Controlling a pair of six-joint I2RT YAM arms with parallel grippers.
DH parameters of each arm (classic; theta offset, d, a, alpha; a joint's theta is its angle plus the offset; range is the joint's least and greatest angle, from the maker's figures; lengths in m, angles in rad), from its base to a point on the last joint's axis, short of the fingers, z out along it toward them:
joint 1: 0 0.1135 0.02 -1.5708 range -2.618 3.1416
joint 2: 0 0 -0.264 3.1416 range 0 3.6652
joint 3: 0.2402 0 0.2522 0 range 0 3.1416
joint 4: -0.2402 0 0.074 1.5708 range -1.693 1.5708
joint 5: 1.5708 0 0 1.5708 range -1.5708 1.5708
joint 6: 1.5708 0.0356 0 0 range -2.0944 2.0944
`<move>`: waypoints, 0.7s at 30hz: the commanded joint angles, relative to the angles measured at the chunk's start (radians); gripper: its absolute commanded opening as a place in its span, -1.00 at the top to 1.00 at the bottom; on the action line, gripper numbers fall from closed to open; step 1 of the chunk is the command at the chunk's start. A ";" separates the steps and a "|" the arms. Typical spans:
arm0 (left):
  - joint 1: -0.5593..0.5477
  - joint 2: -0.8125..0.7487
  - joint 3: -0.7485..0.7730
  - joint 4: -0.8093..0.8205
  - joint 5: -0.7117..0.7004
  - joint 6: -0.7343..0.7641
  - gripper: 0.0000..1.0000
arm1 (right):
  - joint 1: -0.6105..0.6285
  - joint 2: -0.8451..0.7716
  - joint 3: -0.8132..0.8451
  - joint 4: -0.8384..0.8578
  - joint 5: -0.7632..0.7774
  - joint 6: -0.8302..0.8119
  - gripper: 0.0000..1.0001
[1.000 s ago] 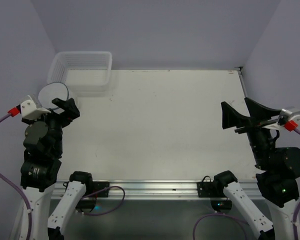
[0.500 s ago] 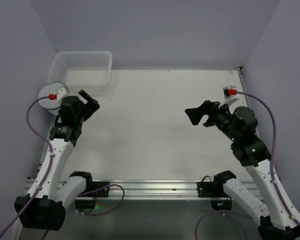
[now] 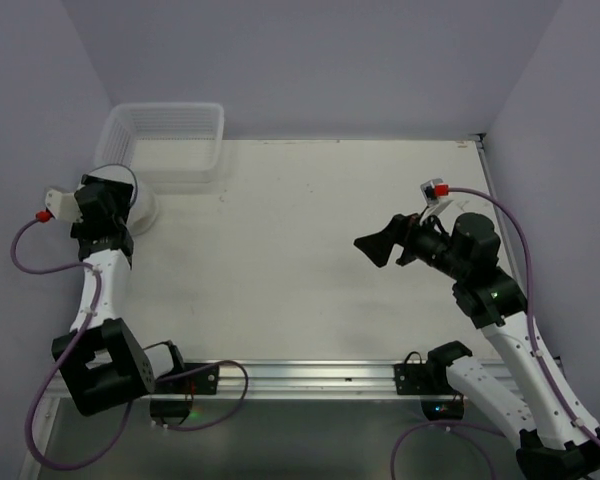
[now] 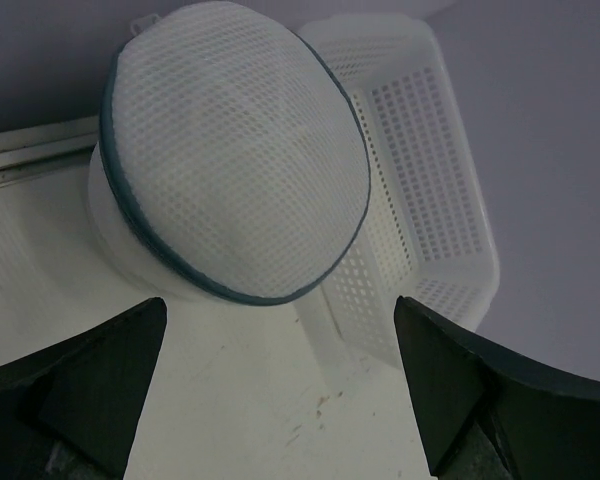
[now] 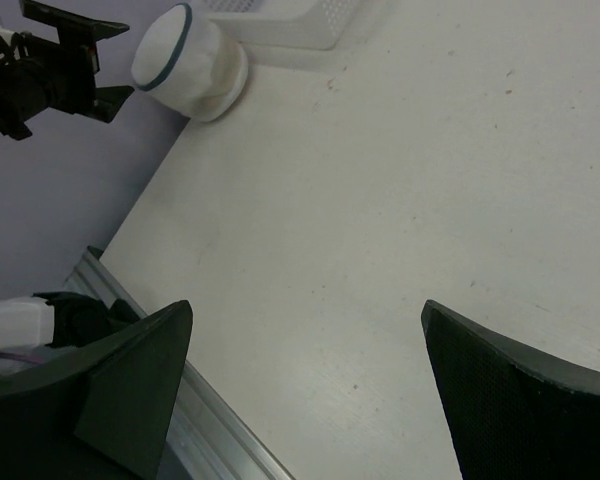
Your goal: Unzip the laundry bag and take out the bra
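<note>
- Left pincer [image 4: 280, 310]: jaws spread wide and holding nothing; both black fingers [image 4: 80, 390] show at the lower corners of the wrist view
- Bag [image 4: 235, 150]: directly ahead of the left pincer, centred on the gap between its fingers, just beyond the tips and not touching them
- Bag's attitude: standing upright on its base on the table [image 3: 310, 250], with one domed mesh face tilted toward the left pincer
- Zip rim [image 4: 180, 270]: a grey-blue band round the facing dome, with no gap along the visible arc; the far side of the rim is hidden
- Contents: cannot be made out through the white mesh
- Basket [image 4: 420, 170]: behind the bag and to the right of the left pincer's line; its near corner is just beside the bag, and contact between them cannot be told
- Right pincer [image 5: 306, 310]: jaws spread wide and holding nothing, hovering above bare table
- From the right pincer the bag lies far ahead and to the left, well apart, at the table's far corner next to the basket
- Top view: the left arm's wrist covers part of the bag, and the right pincer points toward that side of the table
</note>
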 commanded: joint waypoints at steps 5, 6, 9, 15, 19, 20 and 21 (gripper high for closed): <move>0.072 0.128 -0.057 0.243 0.035 -0.125 -1.00 | -0.002 -0.017 0.005 0.045 -0.069 -0.083 -0.97; 0.076 0.139 -0.063 0.257 0.039 -0.132 -1.00 | -0.002 -0.020 0.005 0.043 -0.069 -0.092 -0.97; 0.090 0.182 -0.077 0.306 0.044 -0.123 -1.00 | -0.002 -0.024 0.008 0.037 -0.064 -0.111 -0.97; 0.106 0.292 -0.066 0.398 0.075 -0.110 -1.00 | -0.003 -0.030 -0.001 0.038 -0.063 -0.135 -0.97; 0.107 0.360 -0.037 0.426 0.117 -0.090 -0.73 | -0.002 -0.028 -0.004 0.046 -0.081 -0.137 -0.97; 0.107 0.372 -0.036 0.427 0.127 -0.085 -0.59 | -0.002 -0.028 -0.004 0.048 -0.087 -0.135 -0.97; 0.109 0.375 -0.036 0.429 0.136 -0.077 -0.45 | -0.002 -0.027 -0.004 0.049 -0.089 -0.135 -0.97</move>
